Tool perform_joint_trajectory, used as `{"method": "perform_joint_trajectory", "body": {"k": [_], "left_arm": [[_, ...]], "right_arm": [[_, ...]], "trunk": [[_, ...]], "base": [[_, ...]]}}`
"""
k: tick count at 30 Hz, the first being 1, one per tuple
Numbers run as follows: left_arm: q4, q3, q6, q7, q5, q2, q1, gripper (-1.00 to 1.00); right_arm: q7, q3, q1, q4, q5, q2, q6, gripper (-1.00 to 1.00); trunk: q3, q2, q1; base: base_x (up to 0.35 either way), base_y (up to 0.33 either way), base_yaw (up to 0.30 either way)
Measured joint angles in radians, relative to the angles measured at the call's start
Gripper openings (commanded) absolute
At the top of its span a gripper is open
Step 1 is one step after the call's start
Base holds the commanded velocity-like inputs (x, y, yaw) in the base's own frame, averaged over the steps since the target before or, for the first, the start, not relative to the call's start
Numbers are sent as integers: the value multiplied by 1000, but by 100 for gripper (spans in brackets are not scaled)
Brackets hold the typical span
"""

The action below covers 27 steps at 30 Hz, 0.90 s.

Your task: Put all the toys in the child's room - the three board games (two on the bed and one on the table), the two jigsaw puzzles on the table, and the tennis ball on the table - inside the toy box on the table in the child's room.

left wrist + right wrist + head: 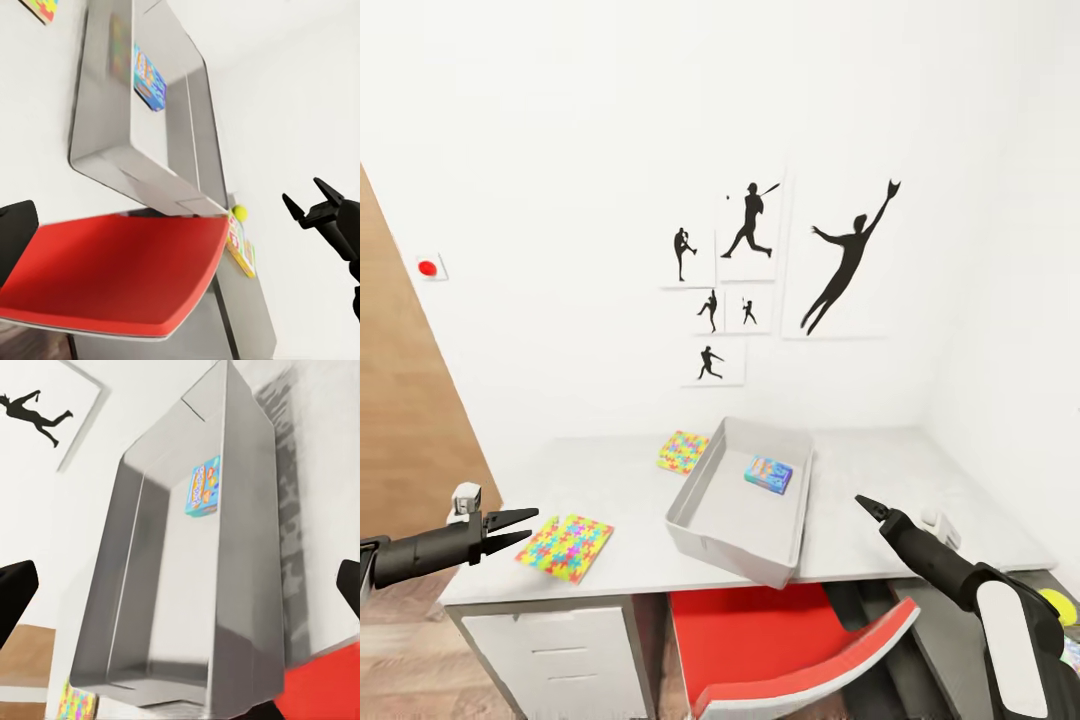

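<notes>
Fingers of the left gripper (510, 530) are held slightly apart with nothing between them, at the near left corner of the desk (610, 470). Just beyond their tips a jigsaw puzzle (565, 546) is seen lying flat close to the desk's front edge. A second jigsaw puzzle (683, 451) lies farther back, touching or nearly touching the far left wall of the toy box (700, 500).

The right gripper (872, 507) hovers over the near right part of the desk, its fingers spread apart and empty. Bare desk surface lies between them and the toy box's right wall. In the right wrist view dark finger ends (15, 596) are seen at both sides of the frame.

The toy box sits askew, and its near corner overhangs the desk's front edge above a red chair (780, 630). One board game (768, 473) lies inside, against the far right wall.

Below and to the right of the right fingers, beside the right forearm, a tennis ball (1058, 604) is seen, and in the left wrist view another board game (241, 245) lies just beside the ball.
</notes>
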Motion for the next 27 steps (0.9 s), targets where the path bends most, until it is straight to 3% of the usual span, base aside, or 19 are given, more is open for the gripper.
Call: {"method": "perform_joint_trajectory", "body": {"k": [5,18,27], "left_arm": [[0,0,0,0,0,0,0,100],[0,0,0,0,0,0,0,100],[0,0,0,0,0,0,0,100]], "right_arm": [[0,0,0,0,-1,-1,1,100],[6,1,0,1,-3,-9,2,100],[8,0,0,2,-6,-10,5,100]], "trunk": [[0,0,0],[2,0,0],[2,0,0]], "base": [[-215,102,-104],[-232,193,-257],[-162,117,-64]]}}
